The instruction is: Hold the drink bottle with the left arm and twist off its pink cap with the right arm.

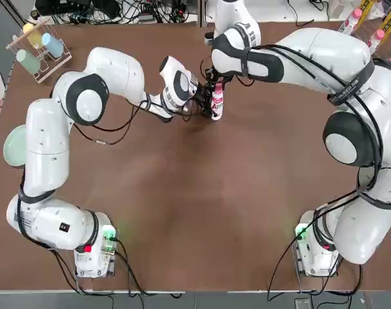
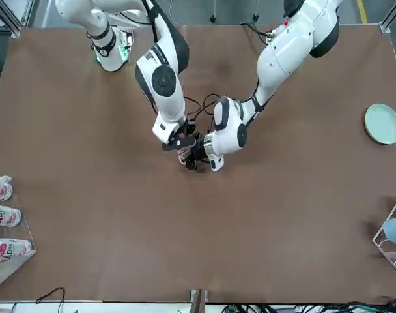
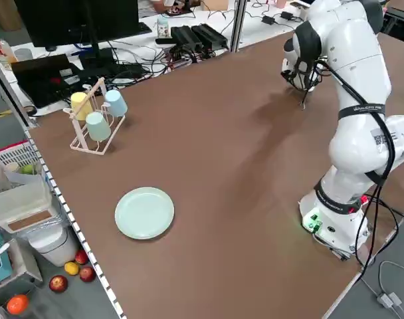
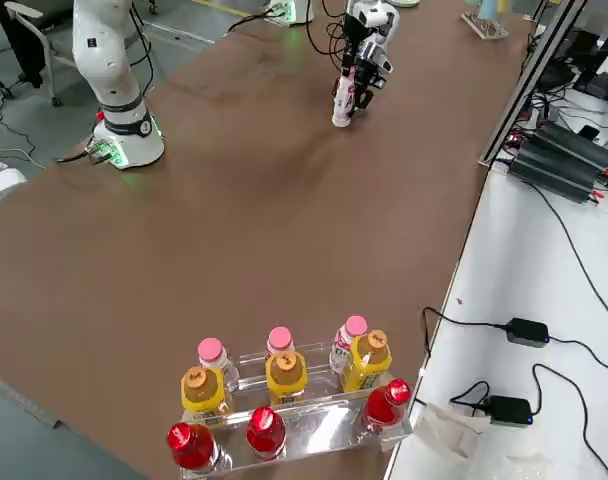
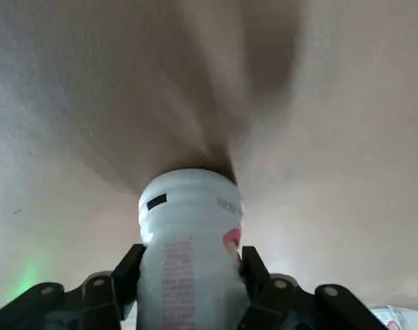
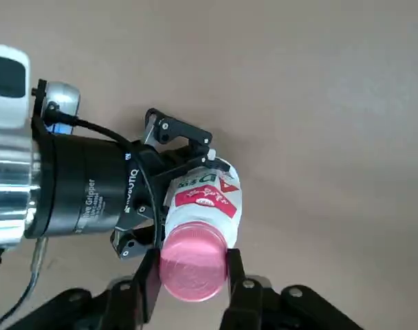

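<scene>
Pink cap (image 6: 193,268) clearest in right-wrist view

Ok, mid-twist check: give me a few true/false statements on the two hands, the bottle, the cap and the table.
1. The left hand grips the drink bottle by its body. True.
2. The right hand is open, well above the pink cap. False: its fingers are shut on the cap.
3. The bottle lies flat on the table. False: it stands upright.
4. A pale green plate sits on the table. True.
5. The cap is already off. False: it sits on the neck.
</scene>
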Motion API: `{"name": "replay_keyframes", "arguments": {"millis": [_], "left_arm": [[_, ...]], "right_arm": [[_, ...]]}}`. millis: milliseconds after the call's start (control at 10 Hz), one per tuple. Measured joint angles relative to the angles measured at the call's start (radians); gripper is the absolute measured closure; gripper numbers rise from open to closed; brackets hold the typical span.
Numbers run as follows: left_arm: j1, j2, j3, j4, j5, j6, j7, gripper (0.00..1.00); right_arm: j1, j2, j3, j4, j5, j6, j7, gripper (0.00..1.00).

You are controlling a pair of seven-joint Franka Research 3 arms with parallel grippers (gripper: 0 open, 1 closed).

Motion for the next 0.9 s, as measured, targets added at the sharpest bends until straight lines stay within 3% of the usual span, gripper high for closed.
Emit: {"name": "replay_keyframes", "arguments": {"millis": [900], "left_arm": [[-0.001,0.0,0.0,0.0,0.0,0.0,0.0,0.37]], "right_arm": [[0.0,0.0,0.0,0.003,-0.001,-0.012,-0.018,0.57]]}}
